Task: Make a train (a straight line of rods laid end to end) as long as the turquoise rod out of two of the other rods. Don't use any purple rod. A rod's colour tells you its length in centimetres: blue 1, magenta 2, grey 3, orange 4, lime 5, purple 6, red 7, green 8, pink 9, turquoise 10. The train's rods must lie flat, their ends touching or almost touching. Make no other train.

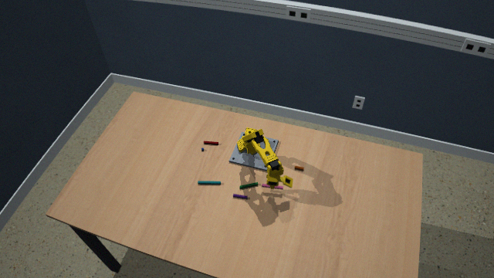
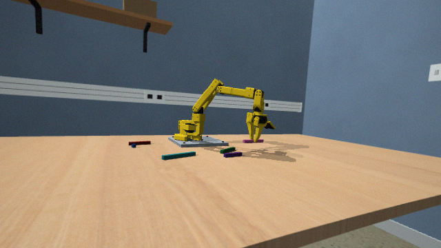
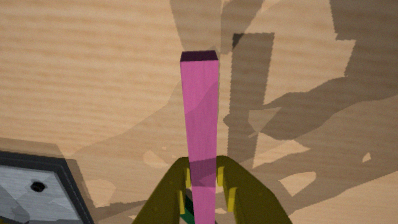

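Note:
My gripper [image 1: 273,186] [image 2: 255,139] [image 3: 202,166] is shut on a pink rod [image 1: 279,188] [image 2: 247,141] [image 3: 200,110], gripping it near its middle; the rod is lifted clear of the table, right of the arm's base. The turquoise rod [image 1: 209,182] [image 2: 178,156] lies flat to the left. A green rod [image 1: 248,185] [image 2: 227,150] lies between the turquoise and pink rods. A small blue rod [image 1: 202,149] [image 2: 133,145] sits beside a red rod [image 1: 211,143] [image 2: 139,142] at the far left.
A purple rod [image 1: 240,196] [image 2: 233,154] lies just in front of the green one. An orange rod [image 1: 299,167] lies right of the arm. The arm's grey base plate [image 1: 236,158] [image 2: 211,142] [image 3: 20,190] is close behind the gripper.

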Available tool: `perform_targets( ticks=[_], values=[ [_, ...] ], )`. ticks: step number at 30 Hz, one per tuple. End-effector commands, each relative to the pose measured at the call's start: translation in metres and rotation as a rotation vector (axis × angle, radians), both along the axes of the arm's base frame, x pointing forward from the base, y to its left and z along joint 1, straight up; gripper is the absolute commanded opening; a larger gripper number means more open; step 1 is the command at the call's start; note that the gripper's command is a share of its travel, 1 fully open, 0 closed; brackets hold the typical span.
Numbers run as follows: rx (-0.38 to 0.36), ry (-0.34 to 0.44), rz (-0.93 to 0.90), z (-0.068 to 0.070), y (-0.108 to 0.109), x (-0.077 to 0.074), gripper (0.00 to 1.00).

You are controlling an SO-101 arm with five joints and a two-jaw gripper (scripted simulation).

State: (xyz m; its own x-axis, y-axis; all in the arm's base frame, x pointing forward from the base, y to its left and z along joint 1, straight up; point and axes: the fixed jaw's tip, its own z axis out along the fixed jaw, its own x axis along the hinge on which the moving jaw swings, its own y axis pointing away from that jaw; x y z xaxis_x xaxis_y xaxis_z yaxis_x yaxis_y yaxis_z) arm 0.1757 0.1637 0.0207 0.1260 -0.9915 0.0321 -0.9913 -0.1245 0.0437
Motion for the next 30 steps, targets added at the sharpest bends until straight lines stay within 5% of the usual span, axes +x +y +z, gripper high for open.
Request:
perform_targets(
  ticks=[1,16,30],
  values=[
    [0.004,-0.003,-0.004,0.003,0.0,0.001,0.0],
    [0.005,-0.002,-0.045,0.003,-0.011,0.01,0.0],
    [0.009,-0.002,-0.245,0.003,-0.072,0.04,0.0]
  ],
)
